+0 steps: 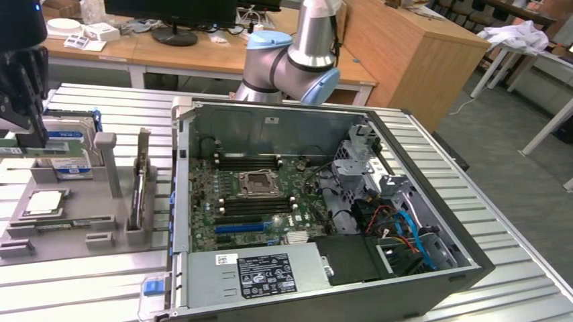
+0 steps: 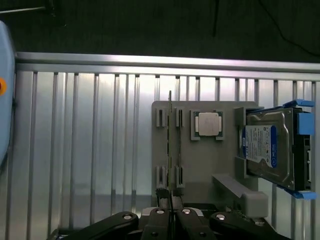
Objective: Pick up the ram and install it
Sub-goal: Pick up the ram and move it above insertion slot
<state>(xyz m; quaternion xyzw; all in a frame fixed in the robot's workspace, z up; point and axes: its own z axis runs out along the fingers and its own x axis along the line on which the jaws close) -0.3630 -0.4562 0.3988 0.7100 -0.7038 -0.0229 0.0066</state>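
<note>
Gripper point(image 2: 170, 220): fingers closed tight on the ram point(image 2: 170, 145), seen edge-on as a thin line running out from between them.

In the exterior view, the gripper point(image 1: 29, 137) stands at the far left, holding the ram point(image 1: 58, 147) level, a green strip lifted above the grey holder point(image 1: 80, 221).

Holder contents: square silver processor point(image 1: 43, 202) lying flat, and a hard drive point(image 1: 70, 164) with a blue label upright, just behind the ram.

Open computer case point(image 1: 313, 315) is just beside the holder on the exterior view's right, motherboard point(image 1: 255, 201) exposed. Both rest on a ribbed metal table point(image 1: 90, 282).
</note>
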